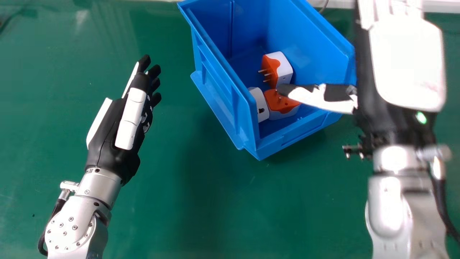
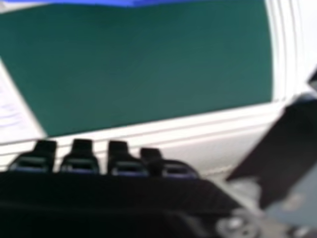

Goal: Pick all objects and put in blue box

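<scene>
In the head view the blue box (image 1: 222, 97) holds several plug adapters: an orange and white one (image 1: 285, 68) with its pins facing left, another orange and white one (image 1: 282, 109) near the box's front corner, and a white one (image 1: 259, 104) beside it. My right hand (image 1: 406, 68) is raised at the box's right side, fingers straight, its thumb reaching across over the adapters; nothing is in its grasp. My left hand (image 1: 124, 118) is open and empty, left of the box. In the right hand view my right hand's fingertips (image 2: 81, 156) are straight.
The green table (image 1: 161, 201) extends around the box. A pale edge runs along the table's far side. In the right hand view a blue edge (image 2: 99, 2), a white sheet (image 2: 15, 111) and a white ridged table border (image 2: 198, 126) show.
</scene>
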Tool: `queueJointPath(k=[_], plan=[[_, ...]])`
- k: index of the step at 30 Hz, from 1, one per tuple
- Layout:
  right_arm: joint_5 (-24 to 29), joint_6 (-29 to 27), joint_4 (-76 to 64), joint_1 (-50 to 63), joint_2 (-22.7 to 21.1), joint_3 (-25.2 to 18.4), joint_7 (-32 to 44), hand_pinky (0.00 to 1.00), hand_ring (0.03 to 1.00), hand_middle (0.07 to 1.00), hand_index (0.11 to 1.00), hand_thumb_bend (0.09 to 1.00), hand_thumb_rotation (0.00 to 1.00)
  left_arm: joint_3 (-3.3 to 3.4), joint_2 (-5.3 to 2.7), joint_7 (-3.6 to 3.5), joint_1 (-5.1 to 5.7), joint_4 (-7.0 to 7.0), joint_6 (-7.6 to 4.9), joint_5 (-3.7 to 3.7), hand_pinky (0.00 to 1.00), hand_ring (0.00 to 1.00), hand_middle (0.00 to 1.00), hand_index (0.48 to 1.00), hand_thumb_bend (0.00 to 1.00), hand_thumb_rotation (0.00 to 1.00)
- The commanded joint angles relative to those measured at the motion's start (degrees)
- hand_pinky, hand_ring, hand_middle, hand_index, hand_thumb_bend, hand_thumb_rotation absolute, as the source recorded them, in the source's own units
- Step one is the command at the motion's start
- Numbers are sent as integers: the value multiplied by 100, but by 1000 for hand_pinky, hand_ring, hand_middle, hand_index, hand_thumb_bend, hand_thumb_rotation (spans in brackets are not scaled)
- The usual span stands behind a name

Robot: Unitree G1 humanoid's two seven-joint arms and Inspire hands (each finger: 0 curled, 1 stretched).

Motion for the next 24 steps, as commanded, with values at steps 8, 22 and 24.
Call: queueJointPath(k=[8, 22, 24], plan=[[1700, -1066, -1101, 1720, 708, 5, -529, 966, 1000, 1000, 1000, 859, 640, 29, 21, -51, -19, -110, -47, -71, 1000, 1000, 995, 1000, 811, 944], [2971, -3593, 1031, 3138, 755, 800, -1683, 964, 1000, 1000, 1000, 821, 823, 100, 82, -84, -95, -61, -21, -99, 1000, 1000, 999, 1000, 781, 959], [3126, -3717, 1219, 3083, 790, 815, -1641, 967, 1000, 1000, 1000, 815, 842, 119, 85, -116, -104, 7, -111, -105, 1000, 1000, 999, 1000, 777, 963]])
